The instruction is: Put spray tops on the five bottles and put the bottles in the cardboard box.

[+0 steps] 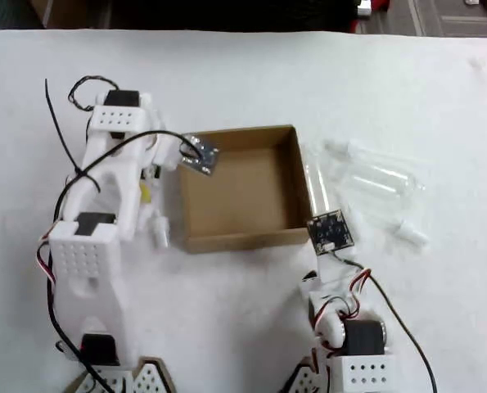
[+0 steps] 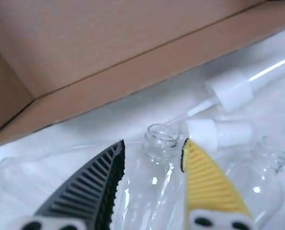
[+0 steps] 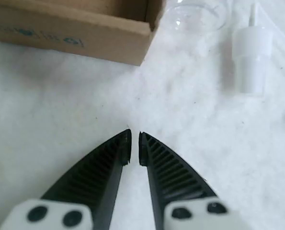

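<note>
The open cardboard box sits mid-table with nothing inside. My left gripper is low beside the box's left wall, open. Its black and yellow fingers straddle the open neck of a clear bottle lying on the table. Two white spray tops and a second bottle lie just beyond. My right gripper hovers shut over bare table near the box's front right corner. A clear bottle and a spray top lie ahead of it.
Several clear bottles lie right of the box, with a spray top near them. Another spray top shows by the box's left front corner. The left arm's body covers the table left of the box.
</note>
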Controlling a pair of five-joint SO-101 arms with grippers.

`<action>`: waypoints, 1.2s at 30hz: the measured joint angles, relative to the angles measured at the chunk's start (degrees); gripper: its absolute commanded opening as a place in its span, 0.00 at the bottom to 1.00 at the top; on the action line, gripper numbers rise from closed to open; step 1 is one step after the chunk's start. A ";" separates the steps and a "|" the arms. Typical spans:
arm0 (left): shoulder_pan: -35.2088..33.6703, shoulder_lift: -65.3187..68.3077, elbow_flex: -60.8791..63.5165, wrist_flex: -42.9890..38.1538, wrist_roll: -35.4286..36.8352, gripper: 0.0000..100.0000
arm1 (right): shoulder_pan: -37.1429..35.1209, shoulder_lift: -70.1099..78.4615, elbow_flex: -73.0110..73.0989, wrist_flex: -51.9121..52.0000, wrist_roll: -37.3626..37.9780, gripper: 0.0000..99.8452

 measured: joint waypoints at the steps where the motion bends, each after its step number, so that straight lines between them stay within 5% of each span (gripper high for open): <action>1: 0.00 0.00 0.00 0.00 0.00 0.18 | 0.00 0.00 0.00 0.00 0.00 0.02; 22: 0.00 3.87 -0.62 0.18 -2.02 0.05 | 0.00 0.00 0.00 0.00 0.00 0.02; 31: 0.00 4.31 -15.03 11.69 -1.85 0.02 | 0.00 0.00 0.00 0.00 0.00 0.02; 36: 0.44 4.31 -23.21 12.31 8.97 0.02 | 0.00 0.00 0.00 0.00 0.00 0.02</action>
